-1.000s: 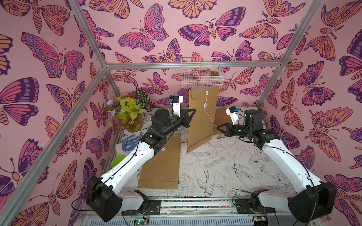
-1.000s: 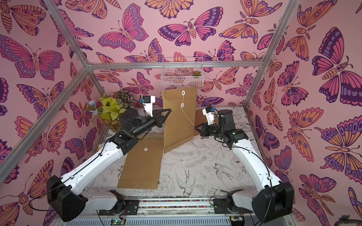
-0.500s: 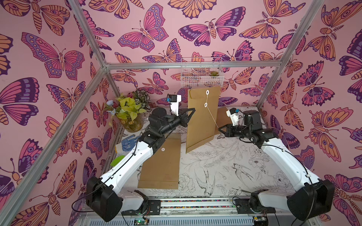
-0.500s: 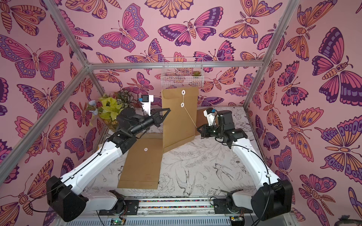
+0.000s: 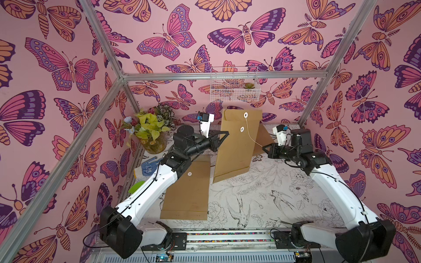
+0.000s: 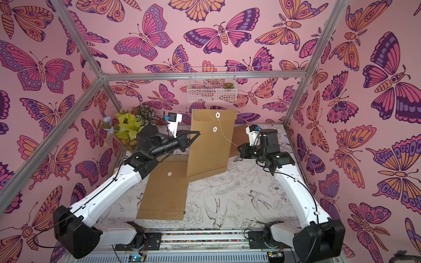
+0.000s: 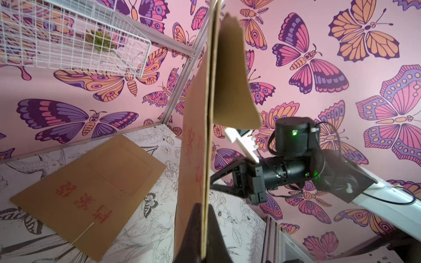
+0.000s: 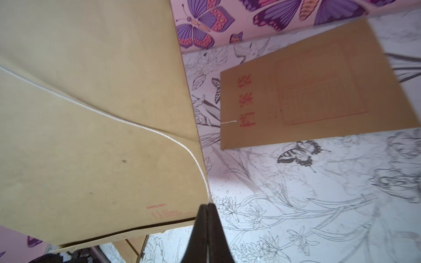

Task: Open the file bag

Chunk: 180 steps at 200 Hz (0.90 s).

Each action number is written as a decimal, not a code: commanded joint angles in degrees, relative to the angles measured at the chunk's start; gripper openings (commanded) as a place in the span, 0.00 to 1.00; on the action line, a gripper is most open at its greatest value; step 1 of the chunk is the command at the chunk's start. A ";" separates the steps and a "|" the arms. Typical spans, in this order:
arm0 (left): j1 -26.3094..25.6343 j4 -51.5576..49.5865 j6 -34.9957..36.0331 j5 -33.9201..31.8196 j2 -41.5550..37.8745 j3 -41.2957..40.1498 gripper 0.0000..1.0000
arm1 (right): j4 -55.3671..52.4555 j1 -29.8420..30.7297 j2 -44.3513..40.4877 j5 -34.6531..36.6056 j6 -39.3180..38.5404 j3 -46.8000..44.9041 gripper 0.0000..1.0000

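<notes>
Meanwhile, at the left, the left gripper (image 5: 226,133) is seen with its jaws clamped on the left edge of the file bag (image 5: 237,150), roughly where it was a second ago; only a slight drift of the bag down and to the right is noted in both top views. The bag is held upright above the table (image 5: 262,200), between the two arms, and whether its lowest corner touches the surface cannot be told. Its long axis is set close to vertical, with the flap (image 7: 230,75) at the top and the closed end down, the bottom edge slanted so that the left corner hangs lowest; the face with the two white discs is turned toward the robot's base. Further right, the string (image 8: 136,125) is led from the upper disc (image 5: 245,115) past the lower disc (image 5: 241,129) without being looped round it, and its free end is pinched between the closed jaws of the right gripper (image 8: 206,208). That gripper has been carried outward, away from the bag, over the last second, yet the string hangs in a slacker curve. The tie is therefore judged to be unwound, and in the left wrist view the flap is already seen standing off the body; lifting it fully is judged to remain.
</notes>
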 commanded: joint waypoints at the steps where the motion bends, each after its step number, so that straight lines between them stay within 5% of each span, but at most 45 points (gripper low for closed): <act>1: 0.46 -5.27 5.57 3.28 -3.69 1.09 0.00 | 2.74 -0.38 -6.19 7.50 -2.18 -0.65 0.00; 55: 0.53 -8.92 9.03 4.54 -5.49 0.76 0.00 | 3.12 -0.41 -14.34 18.20 -5.42 1.37 0.00; 126: 0.70 -8.87 9.68 6.37 -6.89 -0.74 0.00 | -4.28 -0.40 -13.87 31.73 -11.43 7.22 0.00; 180: 1.02 -7.72 9.82 5.28 -8.69 -2.38 0.00 | -6.17 -0.41 -13.11 32.62 -12.11 6.91 0.00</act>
